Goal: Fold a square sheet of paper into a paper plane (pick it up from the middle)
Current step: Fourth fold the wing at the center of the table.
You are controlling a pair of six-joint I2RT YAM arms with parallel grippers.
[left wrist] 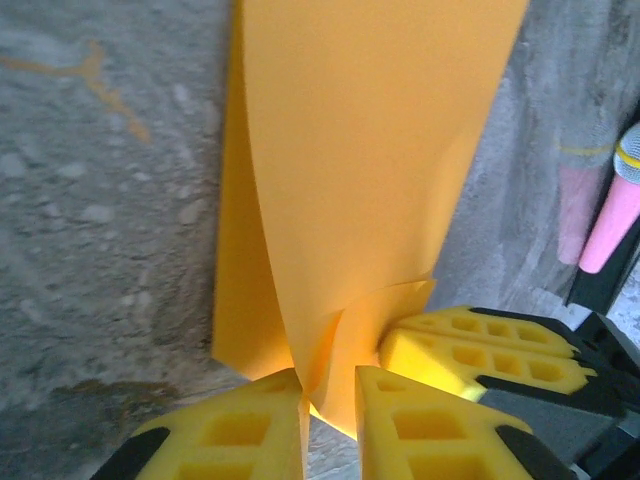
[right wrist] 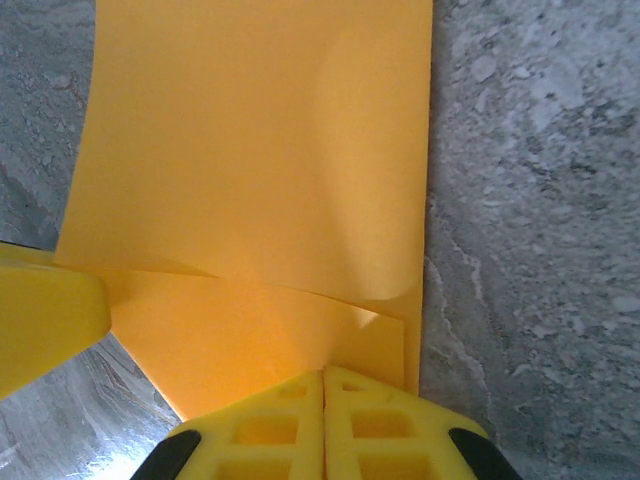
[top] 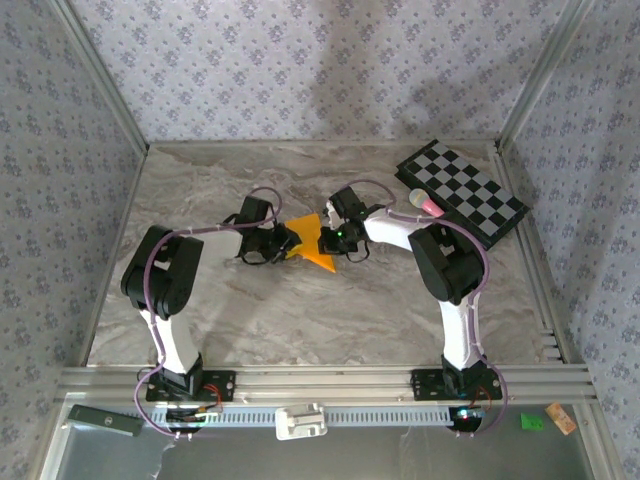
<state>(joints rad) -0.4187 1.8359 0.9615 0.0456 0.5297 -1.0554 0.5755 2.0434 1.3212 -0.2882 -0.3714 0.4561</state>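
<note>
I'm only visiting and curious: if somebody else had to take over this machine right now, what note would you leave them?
Left hand: part open on the sheet of paper, around its left side.
Right hand: shut on its right side.
Paper: between both hands, over the middle of the table.
Done: paper grasped, one flap curled over a lower layer.
Left: crease it flat and fold the pointed plane shape.

Open tabletop [top: 300, 320] in front (checkered board [top: 462, 190] far-right)
</note>
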